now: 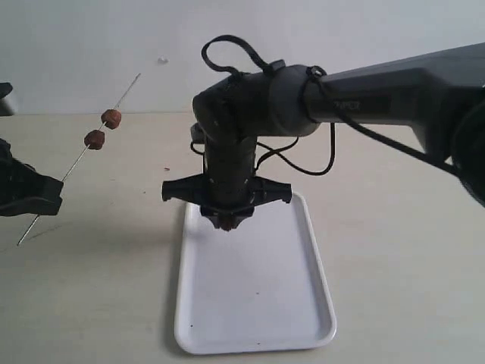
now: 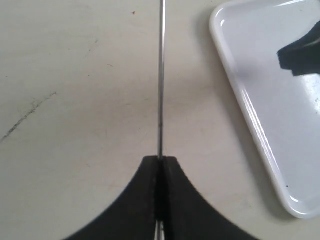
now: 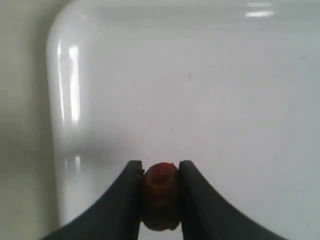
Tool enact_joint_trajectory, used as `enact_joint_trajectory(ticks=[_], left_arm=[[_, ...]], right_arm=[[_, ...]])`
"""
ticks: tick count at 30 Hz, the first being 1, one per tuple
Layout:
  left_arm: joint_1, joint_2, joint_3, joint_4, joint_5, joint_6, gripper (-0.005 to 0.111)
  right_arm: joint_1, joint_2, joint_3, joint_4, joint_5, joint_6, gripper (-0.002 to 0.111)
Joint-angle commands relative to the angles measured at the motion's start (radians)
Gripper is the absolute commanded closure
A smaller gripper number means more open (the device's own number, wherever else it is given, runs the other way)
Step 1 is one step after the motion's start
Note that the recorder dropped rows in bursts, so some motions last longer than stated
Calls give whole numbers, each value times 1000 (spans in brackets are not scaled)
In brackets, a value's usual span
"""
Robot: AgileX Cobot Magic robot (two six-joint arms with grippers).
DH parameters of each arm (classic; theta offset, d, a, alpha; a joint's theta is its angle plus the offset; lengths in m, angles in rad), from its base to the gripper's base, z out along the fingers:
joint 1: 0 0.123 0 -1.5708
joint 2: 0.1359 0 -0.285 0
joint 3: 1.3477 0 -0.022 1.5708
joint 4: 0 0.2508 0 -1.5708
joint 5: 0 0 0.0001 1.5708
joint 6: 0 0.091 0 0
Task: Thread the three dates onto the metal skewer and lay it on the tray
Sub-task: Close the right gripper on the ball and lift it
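Tray (image 1: 258,303), white and glossy with a low rim, lies on the pale counter (image 1: 394,250); over its far end the right end effector (image 1: 227,220) points down, its fingers clamped on the third date (image 3: 160,192), a dark reddish-brown wrinkled lump, and whether that date touches the tray floor cannot be told. Off to the left, well apart from the tray, the left end effector (image 1: 30,193) is pressed together on the metal skewer (image 1: 76,163), which slants upward above the counter. Threaded on the skewer's upper half are the upper date (image 1: 111,117) and, just beside it but not touching, the lower date (image 1: 95,139).
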Motion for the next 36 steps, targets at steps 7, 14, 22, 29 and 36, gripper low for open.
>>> enact_joint_trajectory(ticks=[7, 14, 22, 29, 36], left_arm=[[5, -9, 2, -13, 30, 1, 107], [3, -49, 2, -12, 112, 46, 107], [-43, -185, 23, -5, 238, 72, 107], [-197, -319, 167, 30, 252, 103, 107], [-297, -324, 167, 36, 290, 160, 107]], right_arm=[[-1, -144, -6, -119, 118, 214, 84], [-41, -197, -6, -263, 319, 420, 84], [-143, -210, -6, -102, 319, 354, 84], [-214, -214, -6, -56, 319, 321, 84], [-217, -214, -6, 85, 256, 321, 84]])
